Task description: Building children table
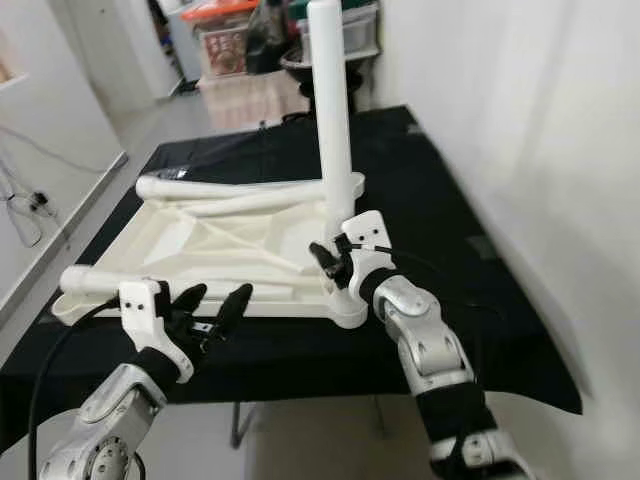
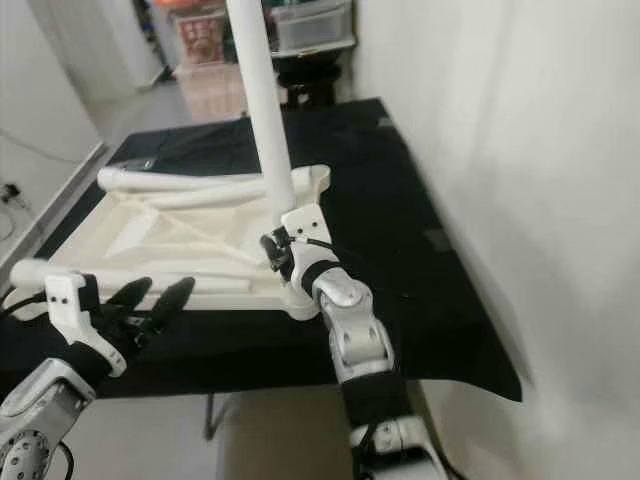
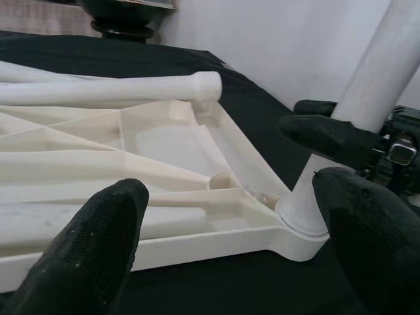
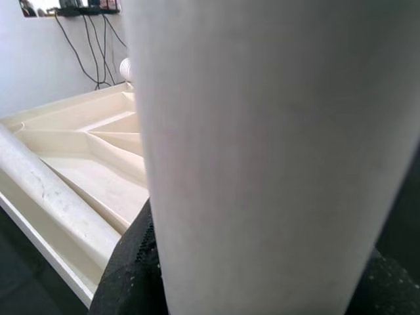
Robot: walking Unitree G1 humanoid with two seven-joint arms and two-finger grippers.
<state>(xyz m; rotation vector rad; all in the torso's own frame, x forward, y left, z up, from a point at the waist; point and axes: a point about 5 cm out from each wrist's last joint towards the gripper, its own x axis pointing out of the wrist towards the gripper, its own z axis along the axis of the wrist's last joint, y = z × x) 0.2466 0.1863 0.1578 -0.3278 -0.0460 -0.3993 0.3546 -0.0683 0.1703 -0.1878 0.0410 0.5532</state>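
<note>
The white tabletop (image 1: 200, 240) lay upside down on the black-covered table (image 1: 430, 200). The right gripper (image 1: 335, 262) was clamped round the base of the upright leg (image 1: 332, 120) standing in the near right corner socket. The left gripper (image 1: 212, 312) hovered spread and empty. Three loose legs (image 1: 240, 203) lay on the tabletop, so most fitting seemed left

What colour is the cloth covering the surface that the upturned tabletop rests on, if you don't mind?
Black. The cloth shows best in the left eye view, under the white tabletop.
</note>
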